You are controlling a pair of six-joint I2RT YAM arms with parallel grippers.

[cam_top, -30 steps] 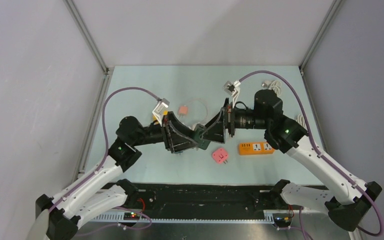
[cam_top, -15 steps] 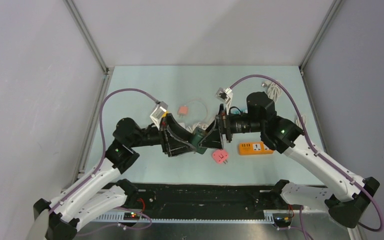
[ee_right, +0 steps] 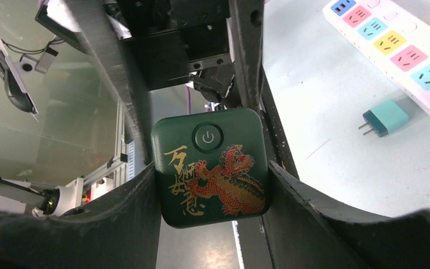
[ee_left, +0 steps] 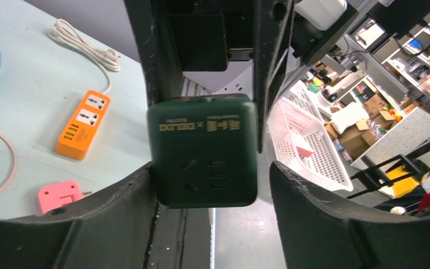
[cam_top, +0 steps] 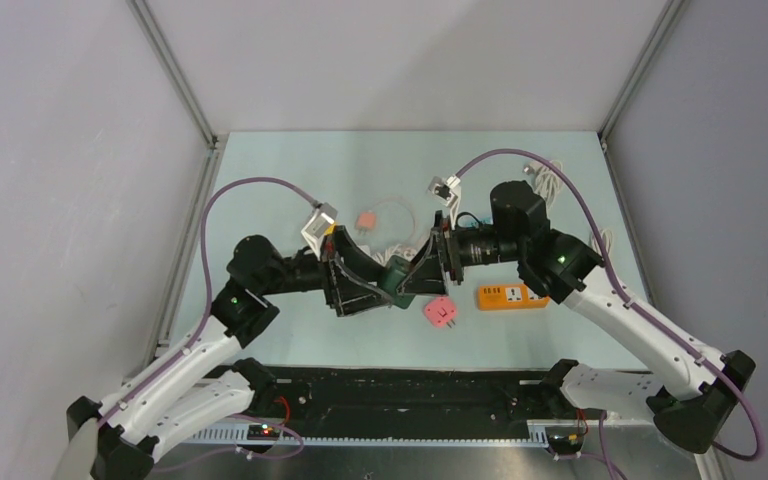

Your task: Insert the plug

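Top view: green socket cube [cam_top: 397,272] sits mid-table between both tools. The left gripper [cam_top: 380,288] comes at it from the left arm's side and the right gripper [cam_top: 415,280] from the opposite side. Pink plug [cam_top: 440,311] lies loose on the table [cam_top: 290,170], just beside the cube on the side toward the arm bases, nothing touching it. Orange power strip [cam_top: 511,296] is further out from the cube on the right arm's side, past the plug. Salmon plug [cam_top: 365,219] with its cable is on the cube's far side.

Left wrist: socket face of the cube points at this camera. Left gripper jaws are apart. One finger [ee_left: 117,213] touches the cube's plug-side edge, while the other finger [ee_left: 325,218] stands clear of the cube with a visible gap.

Right wrist: the cube's face with the power button [ee_right: 206,137] and dragon print points at the camera. Right gripper is clamped on the cube, both fingers [ee_right: 123,207] against opposite sides. Teal plug [ee_right: 386,119] and white multi-colour strip [ee_right: 395,50] lie on the table well apart from the cube.
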